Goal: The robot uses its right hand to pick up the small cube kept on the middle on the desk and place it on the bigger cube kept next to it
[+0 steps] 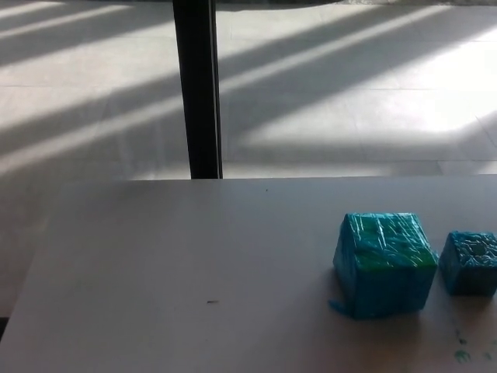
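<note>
a pale tiled floor (349, 85) fills the far half of the scene, striped with slanting bands of sunlight and shadow, and a dark upright post (197, 89) stands on it left of centre, its top cut off by the upper frame edge. nearer lies the grey desk (178, 264), whose far edge runs straight across just below the foot of the post and whose left edge slants toward the near left corner.

the left and middle of the desk are bare save for a tiny dark speck (211, 302), leaving wide open room there. toward the right sits the bigger cube (384, 264), wrapped in crinkled blue-green film, a small flap of the wrap sticking out at its near left corner. just beside it on the right, apart by a narrow gap, sits the small cube (470, 263); its right side is cut off by the frame edge. a few green smudges (461, 354) mark the desk near the right corner.

neither robot hand shows in the head view, so the state of the fingers cannot be told.
</note>
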